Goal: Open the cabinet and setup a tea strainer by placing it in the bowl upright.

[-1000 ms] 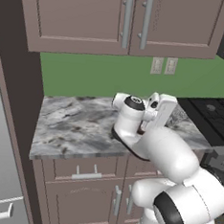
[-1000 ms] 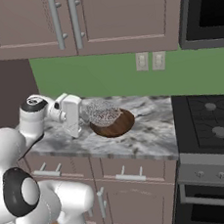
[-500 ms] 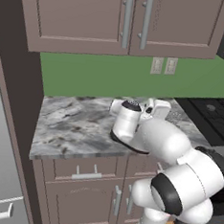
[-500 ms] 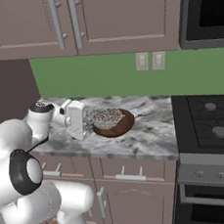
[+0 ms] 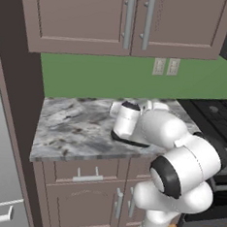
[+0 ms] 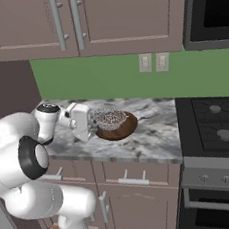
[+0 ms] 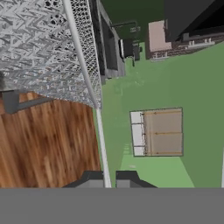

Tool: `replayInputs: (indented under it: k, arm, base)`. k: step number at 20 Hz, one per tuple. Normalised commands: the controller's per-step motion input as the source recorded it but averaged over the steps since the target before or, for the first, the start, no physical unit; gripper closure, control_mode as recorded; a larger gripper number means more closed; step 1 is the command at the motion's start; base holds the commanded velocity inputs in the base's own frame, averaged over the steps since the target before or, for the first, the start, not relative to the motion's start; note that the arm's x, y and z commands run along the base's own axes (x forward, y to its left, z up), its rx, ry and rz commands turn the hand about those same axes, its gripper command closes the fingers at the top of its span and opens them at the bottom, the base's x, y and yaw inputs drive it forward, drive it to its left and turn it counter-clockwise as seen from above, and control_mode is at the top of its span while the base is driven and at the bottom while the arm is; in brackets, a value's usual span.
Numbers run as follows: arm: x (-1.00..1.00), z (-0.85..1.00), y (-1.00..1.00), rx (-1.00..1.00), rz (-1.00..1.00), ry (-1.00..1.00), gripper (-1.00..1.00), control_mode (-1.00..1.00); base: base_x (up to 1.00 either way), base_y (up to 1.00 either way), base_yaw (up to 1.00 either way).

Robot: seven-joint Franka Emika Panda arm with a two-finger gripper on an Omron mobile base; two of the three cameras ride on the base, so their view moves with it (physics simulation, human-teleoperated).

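**Strainer held over the bowl**

The fingers [image 7: 105,177] are pinching shut on the thin rim of the tea strainer [image 7: 43,48], its silvery mesh fanning just beyond them. Beside the fingers, the dark wood-grain bowl [image 6: 122,130] is sitting on the mottled grey marble table [image 6: 154,137], the mesh dome held just above it. Farther off, green wall [image 6: 102,80] is showing.

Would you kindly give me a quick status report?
Gripper shut on tea strainer. Strainer over the bowl. Nothing in the way.

Silvery mesh tea strainer [image 6: 110,119], dark brown wood-grain bowl [image 6: 123,130].
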Motion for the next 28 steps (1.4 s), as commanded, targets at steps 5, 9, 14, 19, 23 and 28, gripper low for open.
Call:
replayInputs:
  k: [5,9,14,19,23,28]
  arm:
    - [0.22,0.0,0.0,0.0,0.0,0.0,1.0,-1.0]
    - [0.19,-0.03,0.0,0.0,0.0,0.0,1.0,-1.0]
    - [0.15,-0.17,0.0,-0.01,0.0,0.0,1.0,-1.0]
    - [0.07,-0.26,0.0,-0.01,0.0,0.0,1.0,-1.0]
    - [0.04,-0.3,0.0,-0.01,0.0,0.0,1.0,-1.0]
    - [0.06,-0.29,0.0,-0.01,0.0,0.0,1.0,-1.0]
  base:
    - [0.0,0.0,0.0]
    - [0.0,0.0,0.0]
    - [0.0,0.0,0.0]
    - [0.0,0.0,0.0]
    - [0.0,0.0,0.0]
    - [0.0,0.0,0.0]
